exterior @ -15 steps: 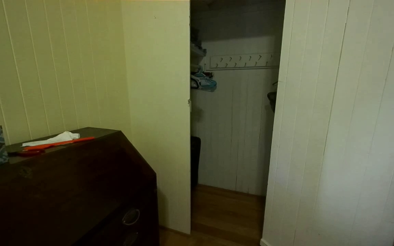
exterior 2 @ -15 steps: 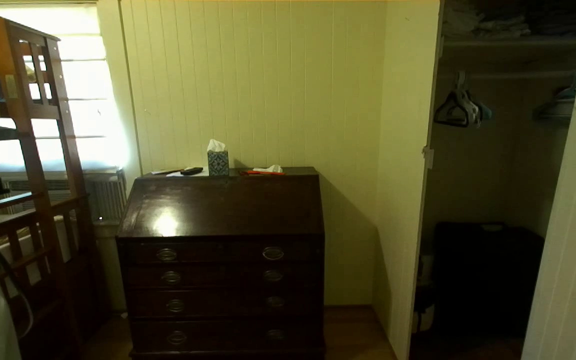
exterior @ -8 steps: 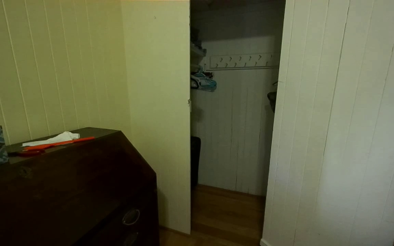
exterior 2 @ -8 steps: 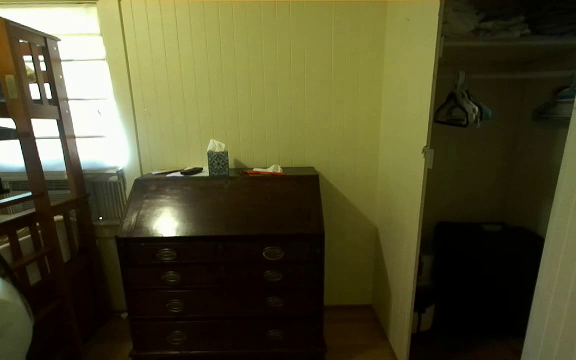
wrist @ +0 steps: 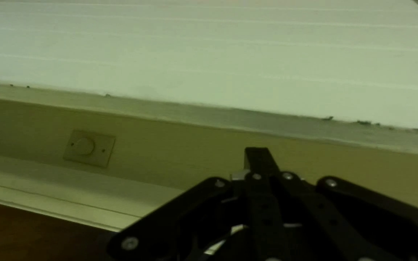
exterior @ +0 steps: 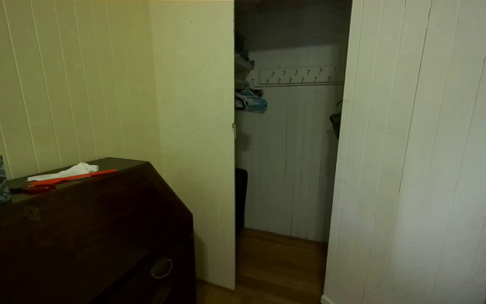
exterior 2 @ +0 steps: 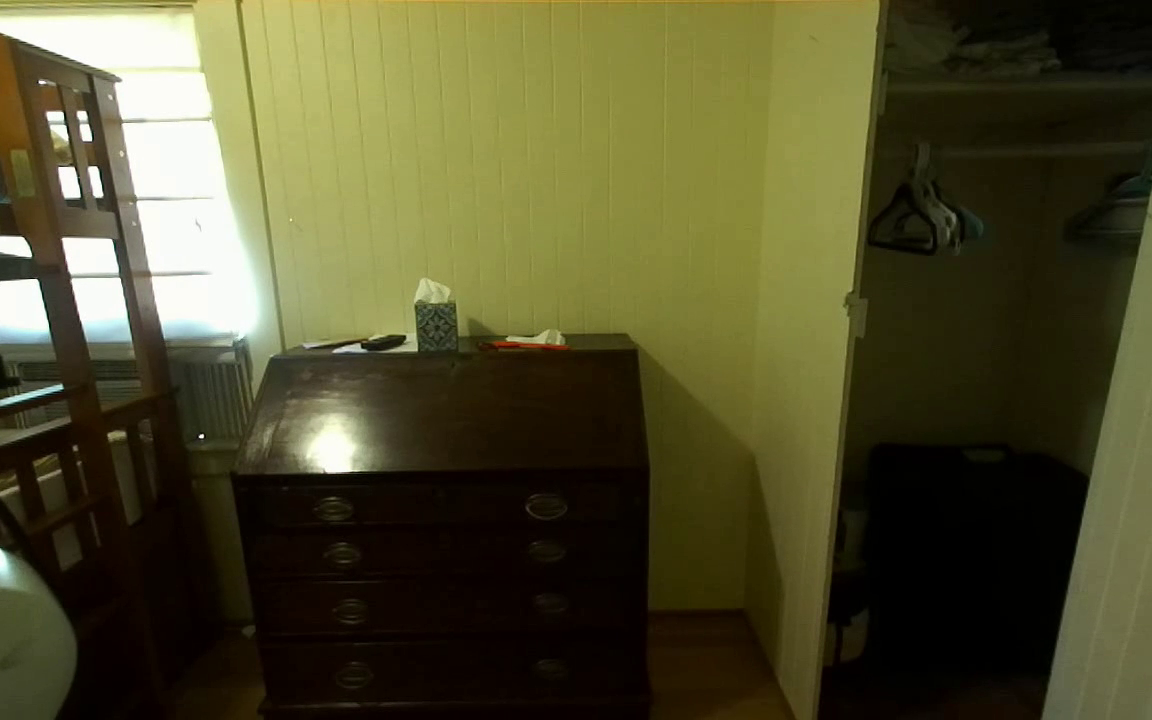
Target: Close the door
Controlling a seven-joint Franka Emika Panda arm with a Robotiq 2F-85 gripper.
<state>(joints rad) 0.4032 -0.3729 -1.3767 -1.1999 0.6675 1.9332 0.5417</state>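
Observation:
The door is a tall white panel with faint vertical grooves (exterior: pixel 416 169), standing open to the right of the dark closet opening. It also shows at the right edge in an exterior view (exterior 2: pixel 1141 520). In the wrist view the picture is turned sideways, and the door (wrist: pixel 194 50) fills the top, its chipped free edge running across the middle. My gripper (wrist: pixel 257 150) is shut and empty, its tips just below that edge in the picture. I cannot tell whether they touch. The gripper is out of view in both exterior views. No handle shows clearly on the door.
A flat wall with a switch plate (wrist: pixel 90 148) lies beyond the door's edge. A dark desk (exterior 2: pixel 446 420) stands against the cream grooved wall (exterior 2: pixel 516 150). The closet holds hangers (exterior 2: pixel 921 215) and a black case (exterior 2: pixel 976 560). A bunk bed (exterior 2: pixel 86 300) stands left.
The white arm part at the lower left of an exterior view has moved right and slightly down, with its cable. The door has not visibly moved.

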